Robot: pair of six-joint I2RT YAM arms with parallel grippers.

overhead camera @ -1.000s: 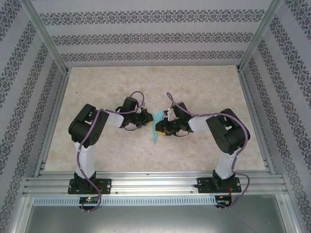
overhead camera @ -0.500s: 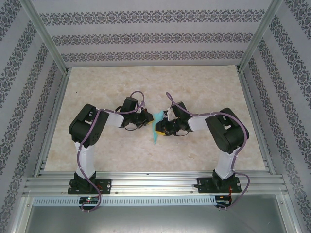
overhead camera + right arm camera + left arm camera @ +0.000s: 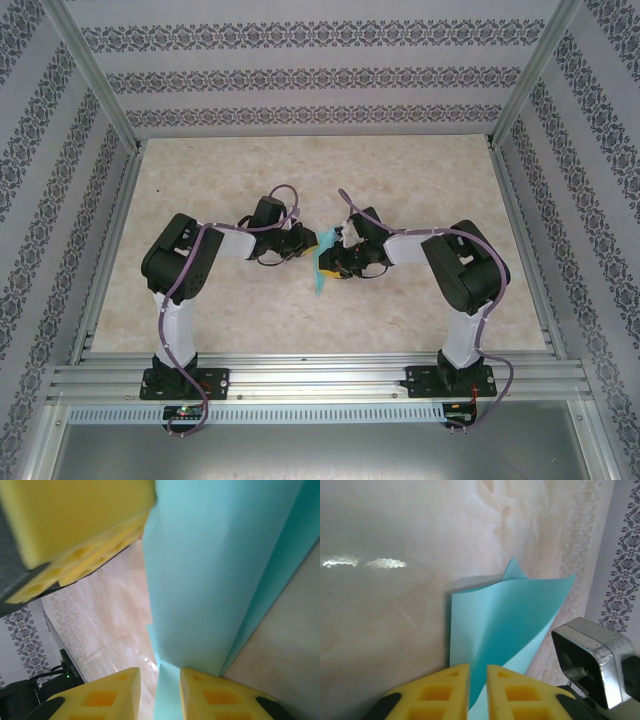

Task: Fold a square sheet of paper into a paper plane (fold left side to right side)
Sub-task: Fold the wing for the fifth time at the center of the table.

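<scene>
The partly folded turquoise sheet of paper stood up between the two grippers near the middle of the table, its long end pointing toward the near edge. The left gripper had its yellow fingers a narrow slit apart with the paper running through, though whether they pinched it could not be told. In the right gripper the sheet lay against one finger with a gap at the other, its grip equally unclear.
</scene>
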